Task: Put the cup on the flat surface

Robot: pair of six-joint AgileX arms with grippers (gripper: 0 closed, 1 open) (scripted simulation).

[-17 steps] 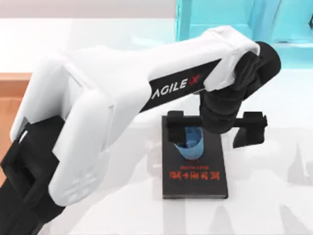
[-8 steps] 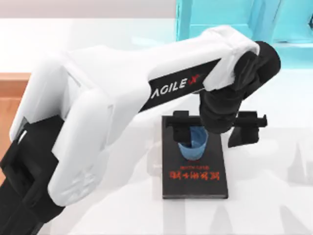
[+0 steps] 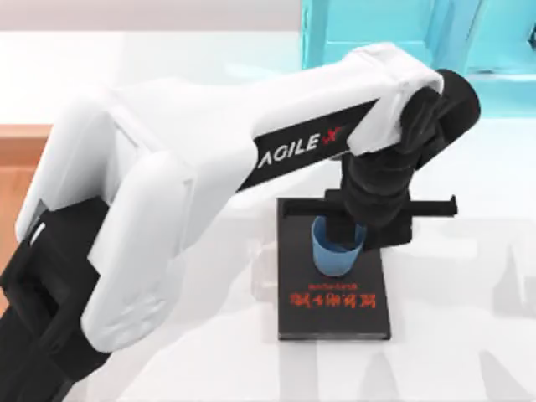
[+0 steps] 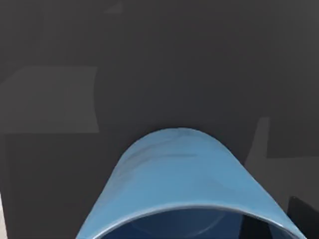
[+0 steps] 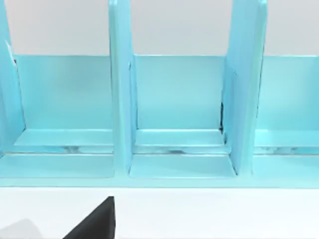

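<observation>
Since the earlier frames the two black fingers of the left tool (image 3: 362,224) have moved together: a second ago they stood wide apart, one inside the cup (image 3: 337,249) and the other to the right of it, and now they press against it. The cup itself has shifted a little to the right.

At the far left edge of the top view a wooden tray (image 3: 18,167) lies on the bench (image 3: 469,335), partly hidden by the arm. The left arm (image 3: 201,184), white with AgileX lettering on a black band, reaches from the lower left across the middle of the picture, and its black wrist bends down over the black book (image 3: 334,297).

The book lies flat on the white bench, with red lettering (image 3: 331,299) near its lower end. The light-blue cup stands upright on the upper part of the book cover, not on the bare bench. The left tool is closed on the right wall of the cup, with one finger inside and one outside. In the left wrist view the cup (image 4: 179,189) shows from above, its rim open, in front of the dark cover of the book (image 4: 149,74).

At the upper right of the top view stands a light-blue rack (image 3: 419,33) with upright dividers. The right wrist view faces this rack (image 5: 174,109) across the white bench (image 5: 224,214); whether the right tool is open or closed I cannot tell.
</observation>
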